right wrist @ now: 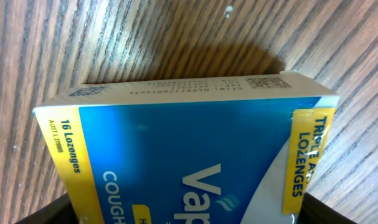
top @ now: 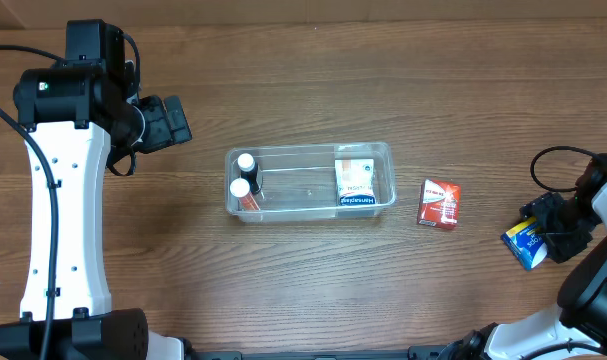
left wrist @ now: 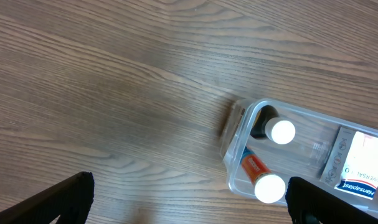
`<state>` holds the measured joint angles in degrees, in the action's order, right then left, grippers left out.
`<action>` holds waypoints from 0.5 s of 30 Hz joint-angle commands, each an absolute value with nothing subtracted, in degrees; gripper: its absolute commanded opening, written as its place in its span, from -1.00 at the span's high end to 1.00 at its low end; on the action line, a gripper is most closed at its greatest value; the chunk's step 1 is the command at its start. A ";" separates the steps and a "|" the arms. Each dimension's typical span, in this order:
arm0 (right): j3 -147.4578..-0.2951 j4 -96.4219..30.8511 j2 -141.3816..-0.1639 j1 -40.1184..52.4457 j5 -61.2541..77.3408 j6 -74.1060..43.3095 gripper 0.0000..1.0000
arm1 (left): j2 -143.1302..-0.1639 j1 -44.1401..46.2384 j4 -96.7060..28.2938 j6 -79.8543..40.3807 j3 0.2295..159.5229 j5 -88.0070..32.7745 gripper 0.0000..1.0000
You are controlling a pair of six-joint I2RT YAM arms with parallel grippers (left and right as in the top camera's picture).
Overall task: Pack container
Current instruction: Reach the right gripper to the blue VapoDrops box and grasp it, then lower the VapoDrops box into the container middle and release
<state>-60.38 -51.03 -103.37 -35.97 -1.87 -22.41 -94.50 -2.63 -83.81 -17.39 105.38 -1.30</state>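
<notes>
From above, the container [top: 308, 149] sits mid-bench, its long side running left to right, with two white-capped bottles [top: 245, 162] at its left end and a white box [top: 354, 182] at its right. A red box [top: 439, 204] lies just beside it on the bench [top: 283, 280]. Far right, the right jaws are over a blue lozenge box [top: 521, 243]. The left wrist view shows the left jaws spread wide with nothing between them, the container's bottle end off to one side. The right wrist view is filled by the lozenge box, pinched in the right jaws. I'd judge the tub light, thin, flexible and slick, best steadied at its rim, not squeezed.
</notes>
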 commanded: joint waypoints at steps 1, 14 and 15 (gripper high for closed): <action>-62.61 -53.47 -103.55 -36.01 1.63 -22.46 -0.52 | -93.47 -2.57 -83.77 -16.23 106.61 -0.86 -1.00; -84.23 -69.58 -84.36 1.28 2.07 -19.00 -0.52 | -93.47 -2.57 -83.72 -16.23 106.61 -0.86 -1.00; -84.40 -68.84 -83.92 7.49 2.07 -19.84 -0.51 | -93.47 -2.57 -83.74 -16.23 106.61 -0.86 -1.00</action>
